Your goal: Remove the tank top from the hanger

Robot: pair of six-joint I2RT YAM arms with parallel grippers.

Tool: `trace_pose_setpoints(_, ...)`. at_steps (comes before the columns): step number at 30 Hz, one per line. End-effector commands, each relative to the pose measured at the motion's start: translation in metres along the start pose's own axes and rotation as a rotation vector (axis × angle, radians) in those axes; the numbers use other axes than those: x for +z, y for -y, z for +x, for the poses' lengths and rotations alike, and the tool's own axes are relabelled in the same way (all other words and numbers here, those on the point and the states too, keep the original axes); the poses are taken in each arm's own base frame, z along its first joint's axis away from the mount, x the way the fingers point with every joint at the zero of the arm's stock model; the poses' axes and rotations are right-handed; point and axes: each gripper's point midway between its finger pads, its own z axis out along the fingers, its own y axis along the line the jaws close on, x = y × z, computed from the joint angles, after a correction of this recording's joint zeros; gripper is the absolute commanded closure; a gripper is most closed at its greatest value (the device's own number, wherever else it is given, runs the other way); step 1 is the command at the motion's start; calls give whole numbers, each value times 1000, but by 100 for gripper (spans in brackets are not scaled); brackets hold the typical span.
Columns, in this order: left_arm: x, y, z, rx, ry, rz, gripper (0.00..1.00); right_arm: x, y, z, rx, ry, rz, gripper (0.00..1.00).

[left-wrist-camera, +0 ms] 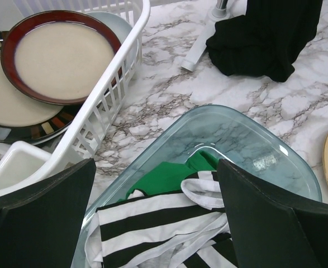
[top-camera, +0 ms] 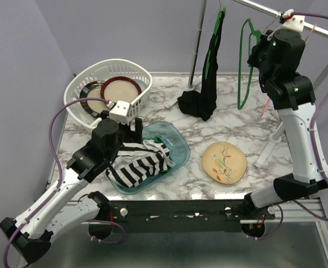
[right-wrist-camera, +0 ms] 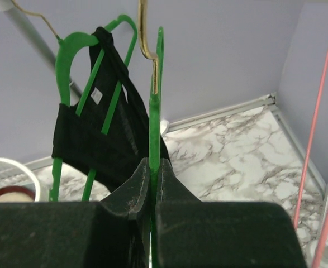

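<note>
**Right gripper** [right-wrist-camera: 152, 167]: the fingers [right-wrist-camera: 131, 192] are pressed together on the shoulder of a bare green hanger [right-wrist-camera: 154, 125]. The hanger stands upright between them and no cloth is on this hanger. The hanger hangs from the rail [top-camera: 264, 9], as the overhead view shows.

Just beyond the fingers, to their left in the wrist view, a black tank top [right-wrist-camera: 96, 139] hangs on a second green hanger [right-wrist-camera: 69, 50]. It is apart from the gripper. Its lower end lies bunched on the marble table [top-camera: 247, 134]. A pink hanger [right-wrist-camera: 320, 139] hangs to the right.

**Left gripper** [left-wrist-camera: 157, 167]: the fingers [left-wrist-camera: 41, 218] are spread wide and hold nothing. A striped tank top [left-wrist-camera: 152, 229] lies crumpled between and below them, in a glass dish [left-wrist-camera: 236, 145]. Whether it touches the fingers cannot be determined. Green cloth [left-wrist-camera: 164, 176] lies in the dish just beyond the stripes. A white basket [left-wrist-camera: 113, 84] holding plates stands beside the dish on the left.
</note>
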Motion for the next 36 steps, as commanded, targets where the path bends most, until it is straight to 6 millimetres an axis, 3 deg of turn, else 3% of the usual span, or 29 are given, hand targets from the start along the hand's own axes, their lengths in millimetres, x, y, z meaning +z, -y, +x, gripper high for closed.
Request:
trace_pose_setpoints(1, -6, -6, -10, -9, 50, -21, 1, 12, 14, -45, -42, 156, 192, 99)
trace_pose_setpoints(8, -9, -7, -15, -21, 91, -18, 1, 38, 17, -43, -118, 179, 344, 99)
trace_pose_setpoints(18, -2, -13, -7, -1, 60, -58, 1, 51, 20, -49, -172, 233, 395, 99)
trace_pose_setpoints(23, 0, -13, -5, 3, 52, -59, 1, 78, 20, -15, -155, 147, 382, 99)
trace_pose_setpoints(29, -1, -11, -6, 1, 58, -48, 1, 85, 20, 6, -126, 96, 364, 99)
trace_pose_setpoints(36, -5, -12, -10, -4, 69, -43, 1, 92, 37, 21, -100, 34, 397, 99)
